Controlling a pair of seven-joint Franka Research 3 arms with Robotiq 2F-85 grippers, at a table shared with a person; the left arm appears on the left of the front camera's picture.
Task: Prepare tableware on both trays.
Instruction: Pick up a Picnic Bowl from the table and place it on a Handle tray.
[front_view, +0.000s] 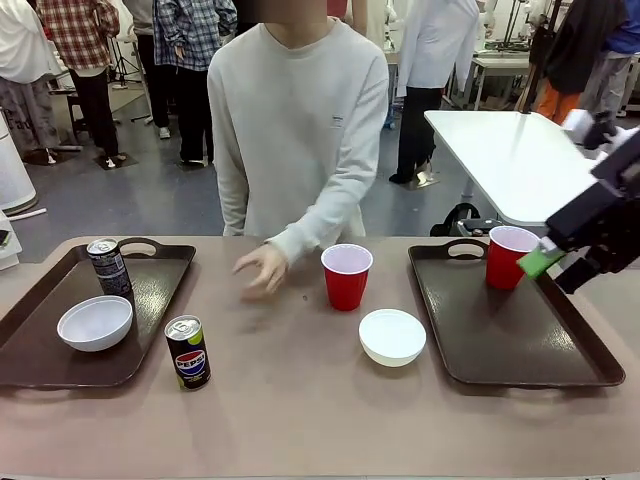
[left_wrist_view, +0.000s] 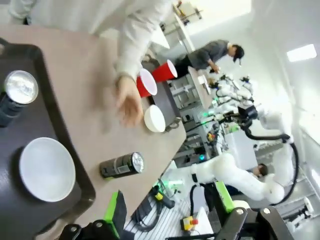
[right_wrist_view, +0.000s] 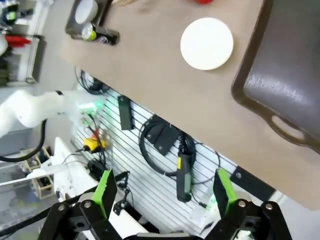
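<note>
Tableware (front_view: 95, 322) is half sorted, with a bowl (front_view: 392, 336), red cup (front_view: 346, 276) and Pepsi can (front_view: 188, 352) loose mid-table (front_view: 300, 420) between the trays (front_view: 150, 300); left gripper (left_wrist_view: 170, 210) and right gripper (right_wrist_view: 165, 195) both gape empty, so a sloppy reach could smack the person's hand (front_view: 262, 270).

A round red, white and blue Pepsi emblem (front_view: 191, 363) is printed on the dark can (front_view: 185, 338) that stands on the surface (front_view: 300, 410), well apart from the right hand (front_view: 556, 268), far toward the robot's left of it. The lettering around the emblem is too small to be read. On the slim black can (front_view: 108, 266), set on the left tray (front_view: 35, 355) even farther from that hand, pale print is seen, but no word can be made out. A small mark (front_view: 337, 120) is carried on the chest of the person's pale sweater (front_view: 290, 150); it cannot be read. In the left wrist view, the dark can lies just beyond the left hand (left_wrist_view: 170, 200), and its print is blurred.
</note>
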